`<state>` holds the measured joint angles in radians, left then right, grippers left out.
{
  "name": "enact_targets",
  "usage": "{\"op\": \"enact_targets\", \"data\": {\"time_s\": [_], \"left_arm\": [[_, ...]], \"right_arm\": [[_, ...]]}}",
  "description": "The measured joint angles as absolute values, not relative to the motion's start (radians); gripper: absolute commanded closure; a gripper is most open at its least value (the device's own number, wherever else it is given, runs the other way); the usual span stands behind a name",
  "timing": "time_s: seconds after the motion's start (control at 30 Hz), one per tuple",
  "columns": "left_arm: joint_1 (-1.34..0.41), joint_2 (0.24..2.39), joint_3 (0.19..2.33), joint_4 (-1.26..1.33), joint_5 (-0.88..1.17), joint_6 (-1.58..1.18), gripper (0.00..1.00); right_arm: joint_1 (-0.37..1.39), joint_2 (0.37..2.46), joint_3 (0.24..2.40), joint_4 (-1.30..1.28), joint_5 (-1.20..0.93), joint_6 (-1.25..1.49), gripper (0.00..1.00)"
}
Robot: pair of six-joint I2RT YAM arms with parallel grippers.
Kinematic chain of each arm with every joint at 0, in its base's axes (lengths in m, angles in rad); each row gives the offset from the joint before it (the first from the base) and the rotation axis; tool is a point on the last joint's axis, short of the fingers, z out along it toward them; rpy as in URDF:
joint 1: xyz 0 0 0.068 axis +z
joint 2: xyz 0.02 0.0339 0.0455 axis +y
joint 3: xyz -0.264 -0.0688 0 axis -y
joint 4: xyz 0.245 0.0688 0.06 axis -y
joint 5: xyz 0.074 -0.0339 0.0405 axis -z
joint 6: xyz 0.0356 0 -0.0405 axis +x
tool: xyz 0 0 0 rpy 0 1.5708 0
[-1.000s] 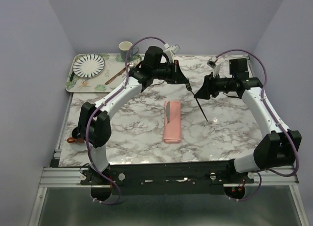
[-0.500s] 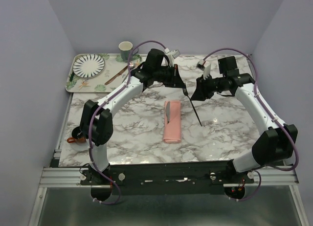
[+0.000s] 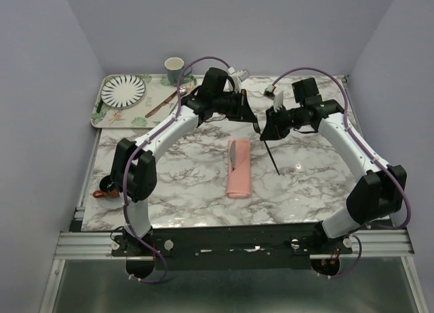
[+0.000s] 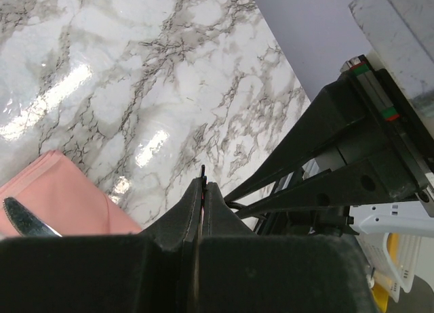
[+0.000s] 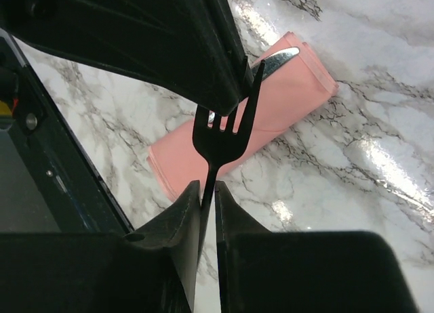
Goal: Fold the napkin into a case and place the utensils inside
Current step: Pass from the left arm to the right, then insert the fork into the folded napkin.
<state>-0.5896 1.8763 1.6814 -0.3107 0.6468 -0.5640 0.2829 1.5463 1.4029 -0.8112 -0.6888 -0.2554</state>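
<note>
Only a dark silhouette of fork [image 5: 220, 133], tines up; neck pinched between fingers of right gripper [image 5: 207, 191], handle hidden behind them in wrist view. Pressed together on the fork's tine end: left gripper [image 4: 202, 191]. Mostly buried in case [image 3: 239, 174]: knife [image 3: 232, 155], blade end alone exposed at 12 o'clock mouth. Case mid-table, 6 o'clock of both grippers. Glossy veined marble table [image 3: 169, 184], glare patches. Tray [image 3: 99, 116] at 10 o'clock, striped plate [image 3: 123, 91] on it. Lavender walls.
</note>
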Motion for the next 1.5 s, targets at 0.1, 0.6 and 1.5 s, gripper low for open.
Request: {"op": "enact_targets", "data": {"time_s": [0.1, 0.6, 1.5], "left_arm": [[-0.589, 1.876, 1.681, -0.314, 0.647, -0.564, 1.00], [-0.481, 1.823, 1.494, -0.238, 0.431, -0.695, 0.34], [-0.368, 1.858, 1.475, -0.089, 0.459, -0.758, 0.61]], "right_arm": [[0.287, 1.546, 1.403, -0.810, -0.680, -0.251, 0.99], [0.329, 1.557, 1.361, -0.565, -0.501, 0.033, 0.99], [0.413, 1.689, 1.389, -0.338, -0.371, 0.269, 0.99]]}}
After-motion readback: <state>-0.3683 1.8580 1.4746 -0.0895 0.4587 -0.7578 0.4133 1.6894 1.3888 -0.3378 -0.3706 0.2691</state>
